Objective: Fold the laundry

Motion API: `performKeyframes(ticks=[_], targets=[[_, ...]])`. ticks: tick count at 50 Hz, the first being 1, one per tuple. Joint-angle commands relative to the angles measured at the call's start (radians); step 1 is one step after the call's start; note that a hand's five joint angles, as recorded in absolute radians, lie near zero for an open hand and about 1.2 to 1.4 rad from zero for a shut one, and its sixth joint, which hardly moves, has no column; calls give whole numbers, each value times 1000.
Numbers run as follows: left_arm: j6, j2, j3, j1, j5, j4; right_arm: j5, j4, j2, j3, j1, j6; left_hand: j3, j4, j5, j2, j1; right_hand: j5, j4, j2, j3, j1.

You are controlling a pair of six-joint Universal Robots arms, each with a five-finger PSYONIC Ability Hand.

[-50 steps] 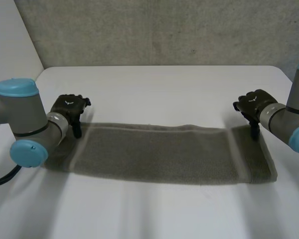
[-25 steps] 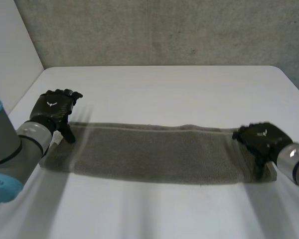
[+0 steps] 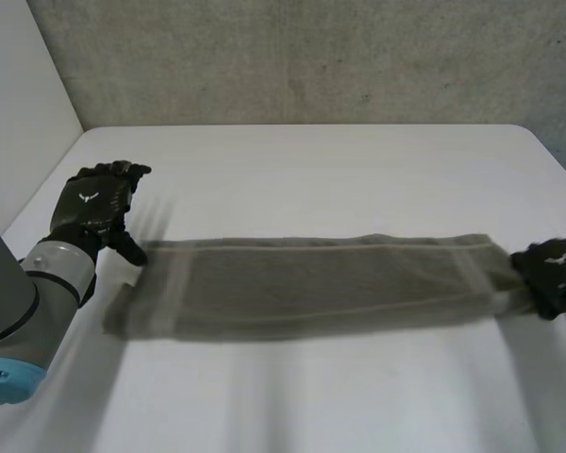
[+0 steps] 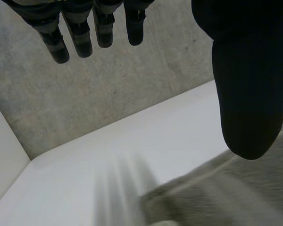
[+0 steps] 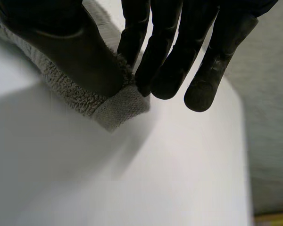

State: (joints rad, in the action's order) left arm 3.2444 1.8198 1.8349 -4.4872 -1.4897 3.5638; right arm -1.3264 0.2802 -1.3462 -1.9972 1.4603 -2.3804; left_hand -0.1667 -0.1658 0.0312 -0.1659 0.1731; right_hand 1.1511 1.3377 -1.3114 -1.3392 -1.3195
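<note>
Stretching flat across white table, long grey-green terry towel lay with long axis side to side, one short end toward each arm. At its right end, right hand was nearer of two to cloth: thumb and fingers clamped on corner, hem pinched between them. At far left corner, left hand hovered, fingers straight and apart, thumb just over towel edge, gripping nothing; contact unclear. Judgement: next fold hinges on right hand carrying its corner.

Towel on table between left robot hand, right robot hand
</note>
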Motion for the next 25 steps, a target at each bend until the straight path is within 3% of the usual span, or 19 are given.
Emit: performKeyframes(ticks=[1,5,7,9,10,12,13,15,16,18,19,21,25], targets=[[-2,-26,1,0,-1,0,-52,-42,-31,104,-141,257,-8,-9,-31,-9,1,71,59,-85,-57,-77],[-3,-34,0,-1,-1,0,-125,-64,-31,183,-124,299,-8,-9,-31,-9,1,71,59,-85,-57,-77],[-3,-36,0,-3,-1,0,-152,-72,-33,224,-58,282,-8,-9,-31,-9,1,71,59,-85,-57,-77],[-3,-39,1,-6,-1,0,-192,-78,-37,319,143,233,-8,-9,-31,-9,1,71,59,-85,-57,-77],[-3,-39,1,-6,-1,0,-192,-78,-37,319,144,233,-8,-9,-31,-9,1,71,59,-85,-57,-77],[-5,-40,1,-6,-1,-2,-201,-82,-36,400,334,179,-8,-9,-31,-9,1,71,59,-85,-57,-77],[-5,-40,1,-6,-1,-2,-201,-82,-36,400,334,179,-8,-9,-31,-9,1,71,59,-85,-57,-77],[-3,-40,6,-6,-1,0,-200,-82,-19,455,512,133,-8,-9,-31,-9,1,71,59,-85,-57,-77],[-3,-40,9,-6,0,0,-200,-82,-19,456,512,133,-8,-9,-31,-9,1,71,59,-85,-57,-77],[-3,-40,12,-6,-1,0,-195,-78,68,504,734,118,-8,-9,-31,-9,1,71,59,-85,-57,-77],[-3,-40,12,-6,-1,0,-195,-78,68,505,735,118,-8,-9,-31,-9,1,71,59,-85,-57,-77],[-3,-40,14,-6,-1,0,-198,-84,177,538,930,124,-8,-9,-31,-9,1,71,59,-85,-57,-77],[-2,-40,23,-3,-1,3,-200,-76,261,540,1023,118,-8,-9,-31,-9,1,71,59,-85,-57,-77]])
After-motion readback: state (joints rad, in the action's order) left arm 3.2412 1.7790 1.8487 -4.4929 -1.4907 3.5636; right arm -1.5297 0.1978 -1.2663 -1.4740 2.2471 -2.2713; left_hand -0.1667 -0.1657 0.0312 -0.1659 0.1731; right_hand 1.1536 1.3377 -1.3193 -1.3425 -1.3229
